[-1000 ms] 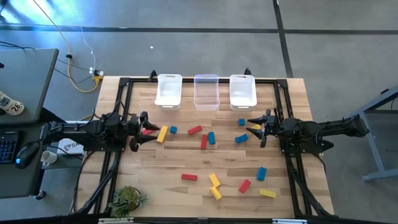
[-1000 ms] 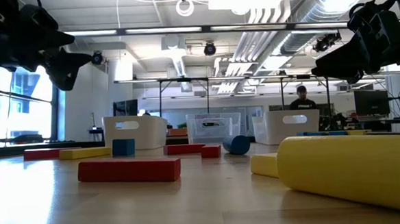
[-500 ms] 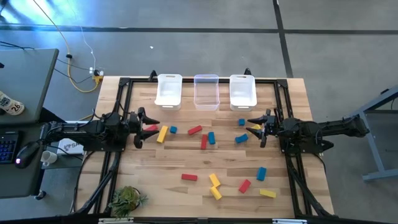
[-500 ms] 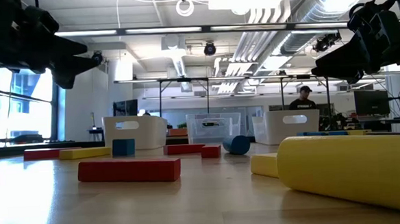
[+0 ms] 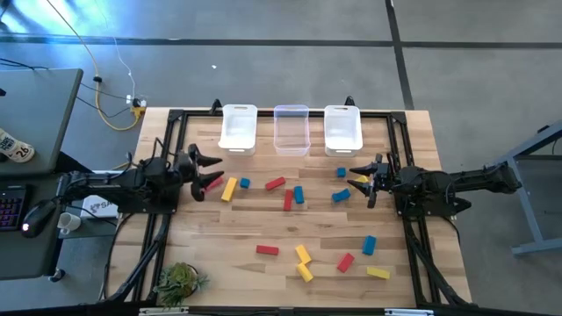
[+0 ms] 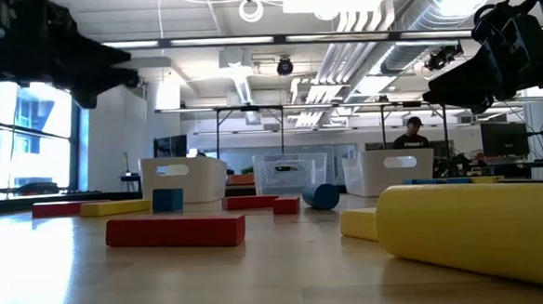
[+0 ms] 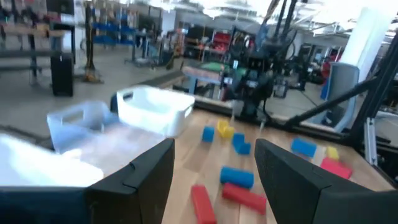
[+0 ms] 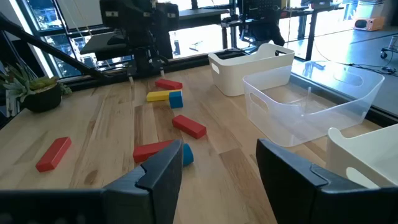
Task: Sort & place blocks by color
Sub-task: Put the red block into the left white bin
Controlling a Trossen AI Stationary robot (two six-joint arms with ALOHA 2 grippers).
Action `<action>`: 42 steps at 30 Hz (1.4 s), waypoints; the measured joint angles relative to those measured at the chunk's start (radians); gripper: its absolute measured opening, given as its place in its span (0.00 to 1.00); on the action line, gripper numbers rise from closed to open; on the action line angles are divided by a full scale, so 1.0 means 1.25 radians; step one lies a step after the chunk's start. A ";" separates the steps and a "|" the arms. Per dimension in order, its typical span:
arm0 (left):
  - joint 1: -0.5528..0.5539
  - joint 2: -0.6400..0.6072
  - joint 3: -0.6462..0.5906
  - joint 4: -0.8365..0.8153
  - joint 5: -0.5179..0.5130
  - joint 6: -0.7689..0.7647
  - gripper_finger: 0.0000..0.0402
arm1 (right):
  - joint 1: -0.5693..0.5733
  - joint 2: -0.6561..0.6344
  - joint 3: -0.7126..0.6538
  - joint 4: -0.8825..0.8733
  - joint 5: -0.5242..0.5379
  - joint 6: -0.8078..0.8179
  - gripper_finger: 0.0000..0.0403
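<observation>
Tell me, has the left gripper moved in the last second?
Yes. In the high view the left gripper has swung toward the left white bin, away from the yellow block.

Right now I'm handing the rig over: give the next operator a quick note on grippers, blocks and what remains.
Left gripper: open, empty, raised over the table's left side near a red block.
Right gripper: open, empty, beside a yellow block.
Blocks: red, yellow and blue, all loose on the table.
Bins: three along the far edge, no blocks visible inside.
Done: nothing sorted.
Left: every block.
</observation>
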State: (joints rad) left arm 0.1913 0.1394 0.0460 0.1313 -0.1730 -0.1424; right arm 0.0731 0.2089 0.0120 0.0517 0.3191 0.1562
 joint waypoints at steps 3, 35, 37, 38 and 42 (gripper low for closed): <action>0.000 0.015 0.037 0.001 -0.001 0.037 0.53 | 0.000 0.000 0.000 0.000 0.000 0.000 0.48; 0.001 0.566 0.526 -0.721 -0.166 -0.226 0.53 | 0.000 0.000 0.000 0.000 0.000 0.000 0.48; 0.006 0.589 0.527 -0.748 -0.149 -0.249 0.53 | 0.000 0.000 0.000 0.000 0.000 0.000 0.48; 0.011 0.600 0.527 -0.761 -0.136 -0.260 0.53 | 0.000 0.000 0.000 0.000 0.000 0.000 0.48; 0.040 0.650 0.527 -0.800 -0.095 -0.283 0.53 | 0.000 0.000 0.000 0.000 0.000 0.000 0.48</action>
State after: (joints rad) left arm 0.2408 0.9519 0.7048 -0.8692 -0.2918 -0.4967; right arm 0.0728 0.2091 0.0122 0.0519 0.3191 0.1565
